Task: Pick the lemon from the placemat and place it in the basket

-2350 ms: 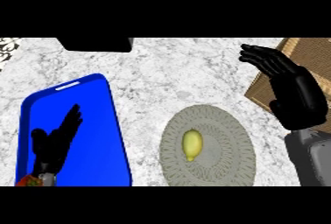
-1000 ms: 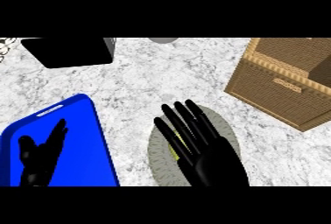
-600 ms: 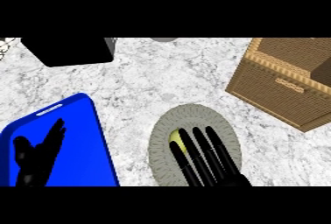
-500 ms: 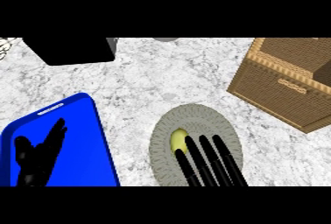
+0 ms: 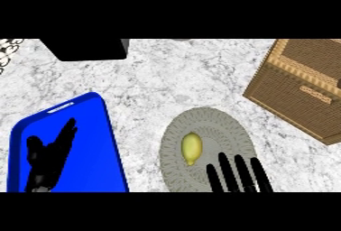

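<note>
Yellow lemon (image 5: 191, 148) lying on round grey placemat (image 5: 230, 131), a bit left of mat's middle, long way pointing toward far and near edges of counter (image 5: 166, 76). Nothing touching lemon.

Right hand (image 5: 237, 176) poking in from near edge, over near part of mat. Only fingers (image 5: 227, 171) showing, straight and a little apart, pointing at far edge. Holding nothing. Fingertips just to the right of lemon and nearer than it, close but not touching.

Left hand (image 5: 47, 157) over blue tray (image 5: 90, 140) by near left corner of counter. Fingers straight, open, tips pointing up toward far edge. Holding nothing.

Brown woven basket (image 5: 303, 85) at right edge of counter, toward far right corner, turned at a slant. Well apart from mat, w/ bare grey-white stone counter between. Can't see inside basket from here.

Black box (image 5: 90, 48) at far edge, left of middle. Bit of white wire thing (image 5: 8, 48) at far left corner, mostly cut off, can't tell what it is.

Tray just left of mat, small strip of counter between them.
</note>
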Robot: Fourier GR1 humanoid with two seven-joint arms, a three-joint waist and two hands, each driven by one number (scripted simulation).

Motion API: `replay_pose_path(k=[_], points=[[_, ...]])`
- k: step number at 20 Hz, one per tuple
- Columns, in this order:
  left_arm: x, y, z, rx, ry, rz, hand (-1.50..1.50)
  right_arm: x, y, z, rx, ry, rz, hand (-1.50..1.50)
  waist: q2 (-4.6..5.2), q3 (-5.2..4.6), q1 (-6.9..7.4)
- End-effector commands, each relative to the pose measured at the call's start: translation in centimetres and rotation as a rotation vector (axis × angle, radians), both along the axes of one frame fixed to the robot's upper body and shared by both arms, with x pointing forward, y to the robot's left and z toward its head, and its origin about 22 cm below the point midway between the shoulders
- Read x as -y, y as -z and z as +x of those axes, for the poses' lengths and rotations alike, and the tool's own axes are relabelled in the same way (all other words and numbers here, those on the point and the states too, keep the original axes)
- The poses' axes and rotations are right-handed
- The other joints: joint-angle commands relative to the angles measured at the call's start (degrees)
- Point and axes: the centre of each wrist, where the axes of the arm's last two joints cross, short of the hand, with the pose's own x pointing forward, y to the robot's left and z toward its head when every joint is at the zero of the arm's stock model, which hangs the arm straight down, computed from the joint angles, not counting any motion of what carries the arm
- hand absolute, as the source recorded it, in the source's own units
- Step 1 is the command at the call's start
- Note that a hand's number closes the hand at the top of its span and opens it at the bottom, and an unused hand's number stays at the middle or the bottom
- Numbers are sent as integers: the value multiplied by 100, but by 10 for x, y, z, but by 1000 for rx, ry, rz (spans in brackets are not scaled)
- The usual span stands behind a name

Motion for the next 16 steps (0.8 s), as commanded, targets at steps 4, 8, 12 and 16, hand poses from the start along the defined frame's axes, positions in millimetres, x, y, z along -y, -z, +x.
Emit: replay_pose_path(k=[4, 8, 12, 16], points=[[18, 31, -11, -150, -7, -37, 0, -14, -19, -22, 3, -104, 147, -150, 102, -63, 144], [13, 28, -16, -140, 20, -18, 0, -31, -4, -9, -8, -114, 158, -150, 112, -58, 240], [7, 18, -11, -151, 3, -41, 0, -39, 14, -2, 24, -120, 164, -150, 109, -52, 247], [11, 20, -18, -151, 17, -31, 0, -33, 25, 9, -2, -65, 105, -150, 111, -53, 251]])
